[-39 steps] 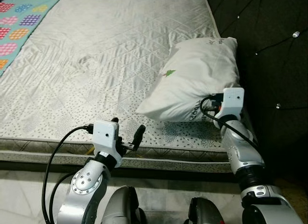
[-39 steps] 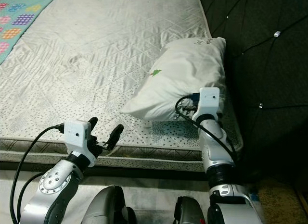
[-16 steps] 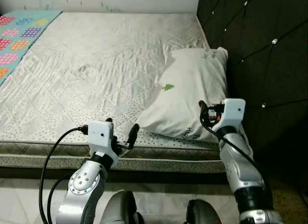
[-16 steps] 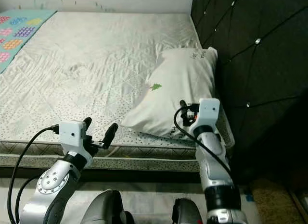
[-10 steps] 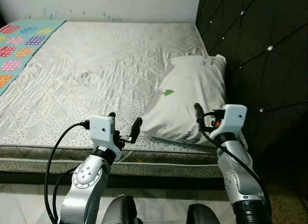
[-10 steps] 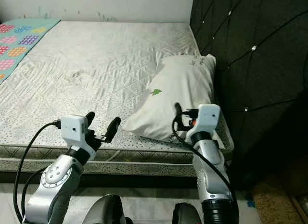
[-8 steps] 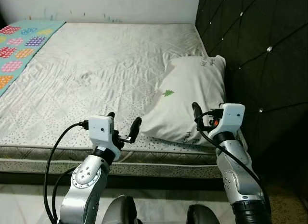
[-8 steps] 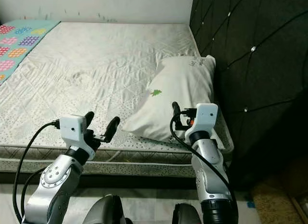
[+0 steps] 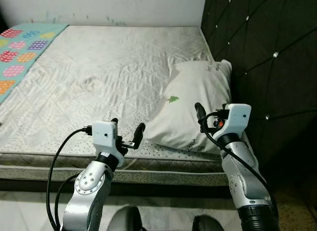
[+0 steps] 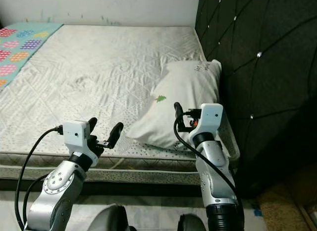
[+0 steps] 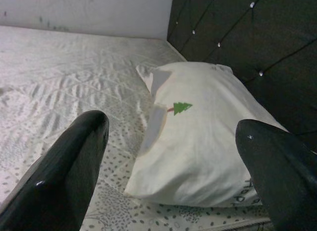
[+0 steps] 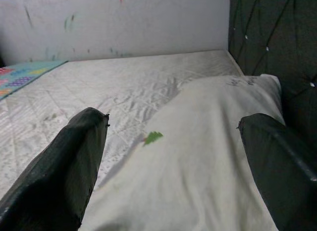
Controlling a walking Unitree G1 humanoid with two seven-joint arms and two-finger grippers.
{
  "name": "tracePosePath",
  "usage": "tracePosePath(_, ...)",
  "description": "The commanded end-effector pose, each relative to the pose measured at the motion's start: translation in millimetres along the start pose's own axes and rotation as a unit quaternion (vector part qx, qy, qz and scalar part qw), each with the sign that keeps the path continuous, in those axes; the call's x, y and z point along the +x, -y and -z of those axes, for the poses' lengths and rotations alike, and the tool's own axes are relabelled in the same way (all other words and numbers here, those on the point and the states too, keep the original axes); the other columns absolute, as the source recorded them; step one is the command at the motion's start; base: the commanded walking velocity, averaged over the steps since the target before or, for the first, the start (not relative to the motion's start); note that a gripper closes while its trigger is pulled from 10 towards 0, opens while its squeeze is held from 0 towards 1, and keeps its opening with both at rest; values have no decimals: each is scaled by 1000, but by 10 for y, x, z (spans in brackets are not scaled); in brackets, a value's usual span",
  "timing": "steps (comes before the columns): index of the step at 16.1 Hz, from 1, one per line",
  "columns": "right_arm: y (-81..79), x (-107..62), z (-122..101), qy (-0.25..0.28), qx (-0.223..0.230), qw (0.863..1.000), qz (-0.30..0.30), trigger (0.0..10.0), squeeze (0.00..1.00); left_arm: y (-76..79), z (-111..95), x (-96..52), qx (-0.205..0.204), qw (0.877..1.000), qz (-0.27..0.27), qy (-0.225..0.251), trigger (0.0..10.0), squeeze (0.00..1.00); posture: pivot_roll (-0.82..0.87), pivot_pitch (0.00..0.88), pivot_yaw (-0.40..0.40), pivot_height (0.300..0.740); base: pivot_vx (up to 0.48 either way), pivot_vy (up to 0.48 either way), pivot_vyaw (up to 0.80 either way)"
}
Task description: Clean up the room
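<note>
Head cams are looking down from the bed's side edge at the white green-tree-print pillow (image 9: 193,109); both wrist cams are pointing low and close at that same pillow.

White pillow (image 9: 194,109) lies on the bed (image 9: 99,72) against the dark tufted headboard (image 9: 262,47). Left gripper (image 9: 127,134), fingers apart, hovers at the mattress edge; right gripper (image 9: 208,117) sits above the pillow's near corner.
</note>
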State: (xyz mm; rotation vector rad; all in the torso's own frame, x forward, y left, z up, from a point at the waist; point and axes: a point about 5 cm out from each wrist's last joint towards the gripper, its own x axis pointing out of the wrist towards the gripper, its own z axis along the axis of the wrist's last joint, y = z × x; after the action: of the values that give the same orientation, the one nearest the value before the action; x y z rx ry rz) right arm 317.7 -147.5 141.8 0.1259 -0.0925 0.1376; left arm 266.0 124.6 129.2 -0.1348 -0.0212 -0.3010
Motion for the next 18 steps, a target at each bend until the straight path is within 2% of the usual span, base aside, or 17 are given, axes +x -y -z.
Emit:
tracePosePath(1, -57, 38, -125, 21, 2, 1000, -13, 10000, 0, -16, -18, 7, 8, 1000, -4, 3, 10000, 0, -32, 43, 41, 733, 0, 0, 0)
tracePosePath(9, 37, 36, -80, 4, 2, 1000, 16, 10000, 0, 7, -8, 19, 6, 1000, 7, 6, 10000, 0, -40, 34, 37, 740, 0, 0, 0)
tracePosePath(13, 36, 30, -64, 0, 1, 1000, 19, 10000, 0, 17, -16, 12, 3, 1000, 12, 10, 10000, 0, -39, 35, 36, 740, 0, 0, 0)
tracePosePath(16, 41, 34, -51, -5, 5, 1000, 22, 10000, 0, 25, -15, 2, -1, 1000, 17, 10, 10000, 0, -38, 41, 34, 740, 262, 0, -633)
tracePosePath(18, 56, 27, -46, -6, 3, 1000, 24, 10000, 0, 25, -12, -2, -1, 1000, 17, 9, 10000, 0, -38, 43, 33, 740, 268, 0, 0)
